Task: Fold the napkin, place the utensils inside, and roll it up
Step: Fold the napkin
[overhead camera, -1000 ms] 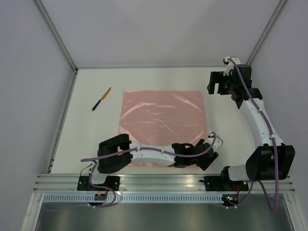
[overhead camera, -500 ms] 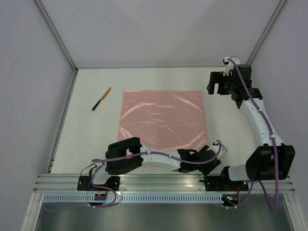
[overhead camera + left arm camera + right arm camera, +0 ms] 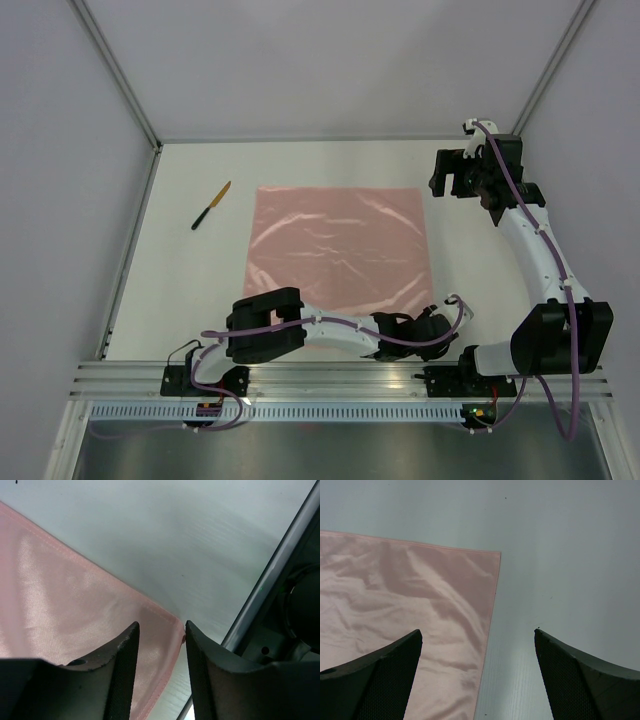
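Left arm has swung further right along the near edge; left gripper (image 3: 436, 322) now sits at the near right corner of the napkin (image 3: 338, 245). Right arm unchanged. Left wrist view: jaws parted a little, straddling that corner (image 3: 172, 625), cloth not visibly pinched. Right gripper (image 3: 455, 175) hangs spread wide, nothing in it, over the far right corner (image 3: 492, 555). Napkin lies flat, square, creased, mid-table (image 3: 200, 290). Knife (image 3: 211, 205) lies well apart to its far left.

napkin (image 3: 338, 248) on table (image 3: 180, 290) | knife (image 3: 211, 205) well left | left gripper (image 3: 161, 626) at napkin's near-right corner
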`<act>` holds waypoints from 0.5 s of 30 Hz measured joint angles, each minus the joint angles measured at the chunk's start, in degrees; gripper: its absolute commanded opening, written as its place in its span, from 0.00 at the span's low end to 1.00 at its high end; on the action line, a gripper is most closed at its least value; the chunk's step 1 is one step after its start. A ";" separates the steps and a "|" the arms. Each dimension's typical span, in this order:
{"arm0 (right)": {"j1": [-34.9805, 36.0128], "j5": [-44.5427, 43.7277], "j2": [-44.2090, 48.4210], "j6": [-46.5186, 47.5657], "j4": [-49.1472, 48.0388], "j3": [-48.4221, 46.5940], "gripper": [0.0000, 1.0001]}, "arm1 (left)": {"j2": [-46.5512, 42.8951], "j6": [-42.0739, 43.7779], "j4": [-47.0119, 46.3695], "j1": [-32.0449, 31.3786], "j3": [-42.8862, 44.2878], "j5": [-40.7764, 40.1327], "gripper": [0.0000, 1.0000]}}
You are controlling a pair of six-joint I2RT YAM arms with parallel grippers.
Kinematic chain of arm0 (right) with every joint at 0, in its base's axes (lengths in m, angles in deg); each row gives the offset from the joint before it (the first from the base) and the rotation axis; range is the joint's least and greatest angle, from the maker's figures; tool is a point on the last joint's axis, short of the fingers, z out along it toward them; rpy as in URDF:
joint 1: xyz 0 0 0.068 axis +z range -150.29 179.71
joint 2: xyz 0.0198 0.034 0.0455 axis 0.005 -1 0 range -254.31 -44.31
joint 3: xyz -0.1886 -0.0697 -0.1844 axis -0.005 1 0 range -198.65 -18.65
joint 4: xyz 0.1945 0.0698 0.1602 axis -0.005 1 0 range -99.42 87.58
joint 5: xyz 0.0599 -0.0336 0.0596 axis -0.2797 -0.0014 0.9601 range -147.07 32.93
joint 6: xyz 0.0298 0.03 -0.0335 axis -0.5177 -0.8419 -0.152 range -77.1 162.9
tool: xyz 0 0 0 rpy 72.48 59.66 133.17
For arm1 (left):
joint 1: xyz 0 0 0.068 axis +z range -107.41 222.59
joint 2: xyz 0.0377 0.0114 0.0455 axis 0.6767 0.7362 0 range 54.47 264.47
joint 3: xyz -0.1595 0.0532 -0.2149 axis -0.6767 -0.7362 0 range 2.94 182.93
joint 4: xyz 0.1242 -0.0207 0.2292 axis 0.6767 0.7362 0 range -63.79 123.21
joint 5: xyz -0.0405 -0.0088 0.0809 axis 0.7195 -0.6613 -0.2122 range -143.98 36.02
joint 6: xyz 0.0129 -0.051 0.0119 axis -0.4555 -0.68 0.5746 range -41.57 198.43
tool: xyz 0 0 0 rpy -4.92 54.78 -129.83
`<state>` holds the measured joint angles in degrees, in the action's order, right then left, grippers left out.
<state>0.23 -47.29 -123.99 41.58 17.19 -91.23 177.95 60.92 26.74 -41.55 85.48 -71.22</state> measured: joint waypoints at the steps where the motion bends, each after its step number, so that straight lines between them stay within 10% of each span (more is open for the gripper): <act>1: 0.00 0.02 0.00 0.00 0.00 0.00 0.98 | 0.07 0.11 -0.24 0.00 0.02 -0.17 0.44; 15: 0.00 0.68 0.00 0.00 0.00 0.00 0.98 | 0.72 1.25 -0.94 0.00 0.02 -0.76 0.05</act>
<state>0.23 -46.61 -123.99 41.58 17.19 -91.23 178.67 62.16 25.81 -41.55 85.50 -71.98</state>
